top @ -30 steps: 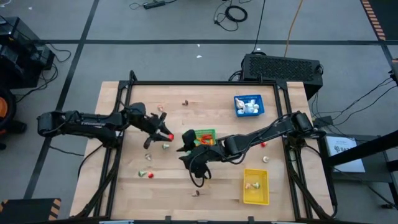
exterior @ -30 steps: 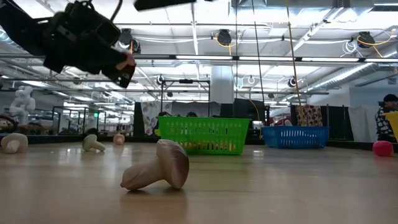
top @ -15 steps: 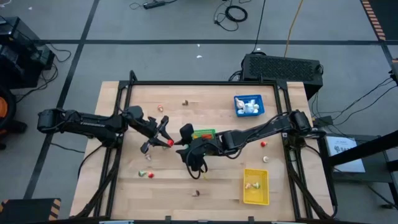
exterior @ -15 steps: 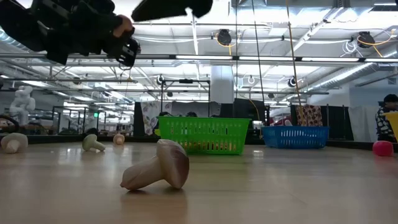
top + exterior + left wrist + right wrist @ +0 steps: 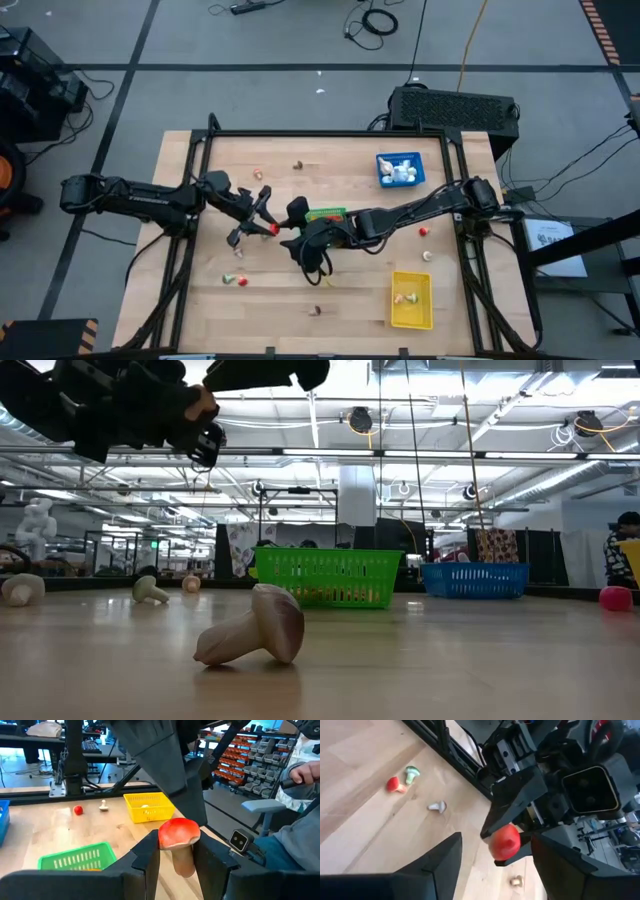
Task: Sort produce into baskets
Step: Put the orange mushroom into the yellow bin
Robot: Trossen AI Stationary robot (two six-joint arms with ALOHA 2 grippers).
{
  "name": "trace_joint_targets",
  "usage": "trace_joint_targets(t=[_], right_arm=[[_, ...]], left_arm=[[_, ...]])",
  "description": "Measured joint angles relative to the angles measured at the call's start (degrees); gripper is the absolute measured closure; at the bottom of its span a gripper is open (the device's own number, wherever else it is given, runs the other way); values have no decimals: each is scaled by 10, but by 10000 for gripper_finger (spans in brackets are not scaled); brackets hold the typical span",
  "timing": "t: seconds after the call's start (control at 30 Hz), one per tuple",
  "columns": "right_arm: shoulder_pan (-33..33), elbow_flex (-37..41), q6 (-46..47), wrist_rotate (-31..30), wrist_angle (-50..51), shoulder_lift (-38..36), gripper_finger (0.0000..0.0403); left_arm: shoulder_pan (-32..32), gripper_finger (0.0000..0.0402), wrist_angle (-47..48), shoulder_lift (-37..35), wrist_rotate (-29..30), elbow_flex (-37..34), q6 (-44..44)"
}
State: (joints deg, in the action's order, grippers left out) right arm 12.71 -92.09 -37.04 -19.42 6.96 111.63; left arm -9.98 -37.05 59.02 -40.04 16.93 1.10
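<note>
My left gripper [image 5: 266, 226] is shut on a red-capped toy mushroom [image 5: 179, 832], held level above the table's middle. My right gripper [image 5: 296, 213] hovers open close by, facing it. In the right wrist view its two fingers [image 5: 437, 865] frame the red cap [image 5: 504, 843] from short of it, touching nothing. The green basket [image 5: 328, 214] stands just behind my right gripper. The blue basket [image 5: 400, 168] is at the far right and holds white pieces. At the near right, the yellow basket [image 5: 411, 298] has a piece inside. My left gripper pinches the mushroom between its two fingers, at the cap's lower sides and the top of the stem [image 5: 181, 851]. The fingers come level from the table's left. The mushroom is lifted clear, cap up, its pale stem [image 5: 184, 866] hanging below the fingers.
Loose produce lies around: a green and a red piece [image 5: 233, 278] near left, small pieces [image 5: 260, 174] far left, a red one [image 5: 424, 231] and a white one [image 5: 428, 256] at the right, a brown mushroom [image 5: 255, 635] near the front edge. A person's hand [image 5: 300, 770] shows beyond the table.
My left gripper has risen a little with the red mushroom and tipped up toward level. My right gripper has drawn closer to the left gripper and the mushroom.
</note>
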Motion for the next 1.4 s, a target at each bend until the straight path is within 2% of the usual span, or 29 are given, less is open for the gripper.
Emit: trace_joint_targets(t=[0.2, 0.7, 0.9, 1.17, 1.27, 1.4], right_arm=[[-12, 0, -3, 0, -4, 0, 172], [-26, 0, -29, -1, -24, 18, 177], [-28, 0, -29, 0, -22, 17, 212], [-29, 0, -30, 0, -20, 17, 280], [-29, 0, -28, 0, -17, 17, 302], [-26, 0, -27, 3, -18, 17, 317]], left_arm=[[0, 290, -4, 0, 49, 0, 24], [0, 290, 1, 0, 43, 0, 15], [0, 290, 1, 0, 44, 0, 15], [0, 288, -1, 0, 61, 0, 15], [1, 272, 0, 0, 61, 0, 14], [11, 228, -1, 0, 67, 0, 5]])
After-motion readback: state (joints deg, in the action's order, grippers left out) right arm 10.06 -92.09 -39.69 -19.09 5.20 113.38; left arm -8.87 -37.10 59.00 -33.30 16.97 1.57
